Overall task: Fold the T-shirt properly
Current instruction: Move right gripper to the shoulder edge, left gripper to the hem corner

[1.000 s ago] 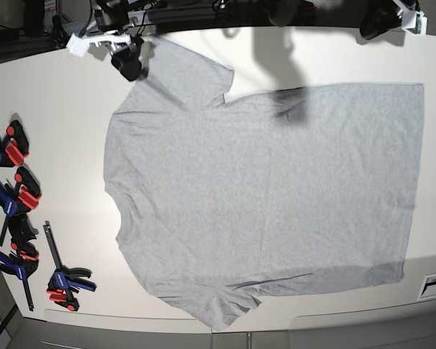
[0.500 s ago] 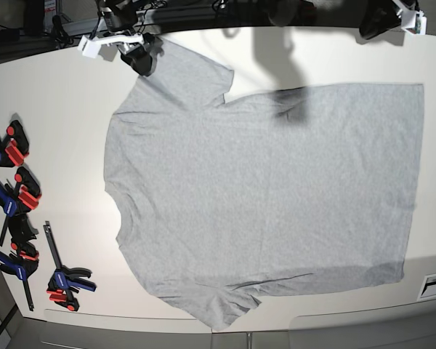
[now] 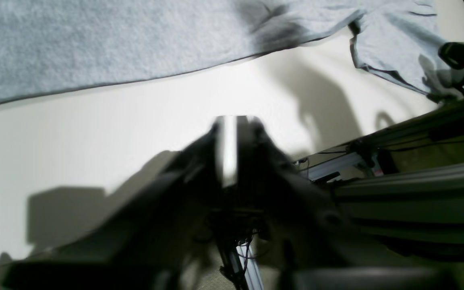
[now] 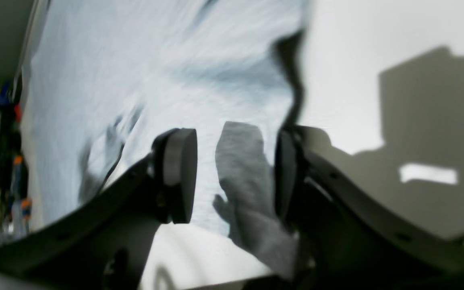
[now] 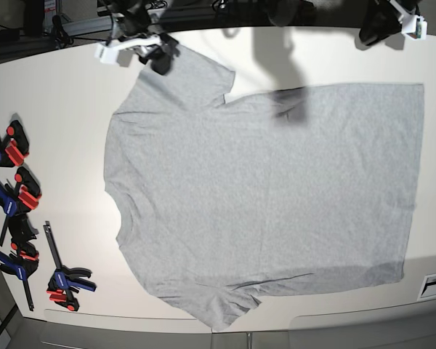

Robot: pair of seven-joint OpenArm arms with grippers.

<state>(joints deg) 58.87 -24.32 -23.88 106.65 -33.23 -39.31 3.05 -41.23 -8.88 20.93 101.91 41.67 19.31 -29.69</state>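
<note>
Base view: overhead, looking straight down on the whole desk (image 5: pixel 58 109).
Left wrist view: low, close behind the left hand (image 3: pixel 232 133), facing along the desk's far edge.
Right wrist view: very close, blurred, looking past the right hand (image 4: pixel 232 169).
Shared: the T-shirt (image 5: pixel 276 196) and its far-edge sleeve appear in all views.

Bright overhead light; hard arm shadows on the table (image 5: pixel 65 109); right wrist view motion-blurred, near parts out of focus; base view sharp.
</note>
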